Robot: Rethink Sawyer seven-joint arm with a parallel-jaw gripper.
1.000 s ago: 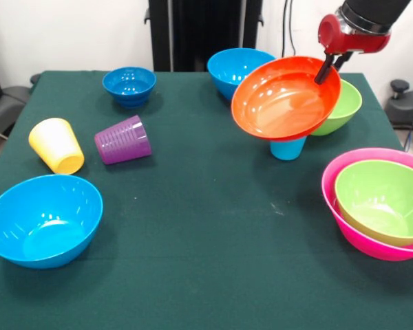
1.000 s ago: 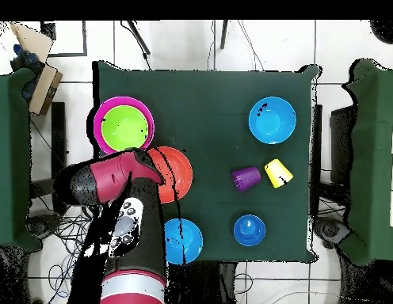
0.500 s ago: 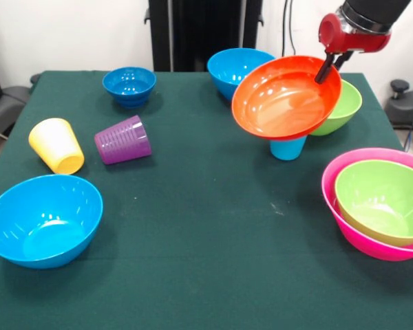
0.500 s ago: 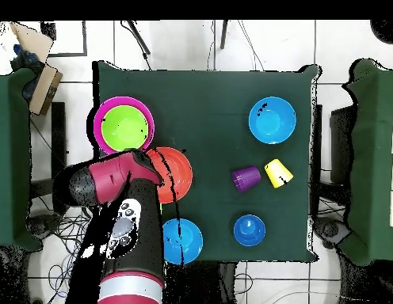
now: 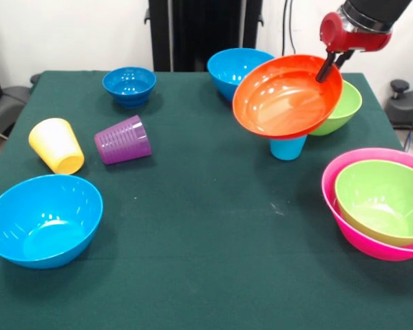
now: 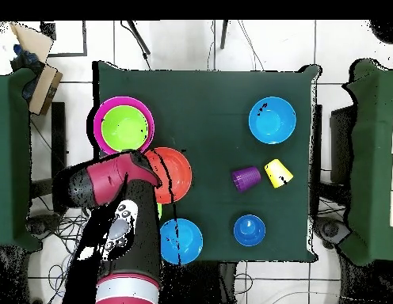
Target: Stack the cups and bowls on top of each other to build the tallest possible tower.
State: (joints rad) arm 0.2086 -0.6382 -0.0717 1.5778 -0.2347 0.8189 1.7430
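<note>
Front view: end effector pinches the orange bowl by its far rim, tilted, off the table. Directly beneath stands the blue cup; a green bowl sits just behind the orange bowl.

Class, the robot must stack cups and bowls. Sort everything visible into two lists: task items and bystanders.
Task items: orange plastic bowl held tilted by the gripper; pink bowl holding a lime bowl; second lime bowl; three blue bowls; yellow tumbler, ribbed purple tumbler, light blue tumbler.

Bystanders: green table; cardboard box.
</note>
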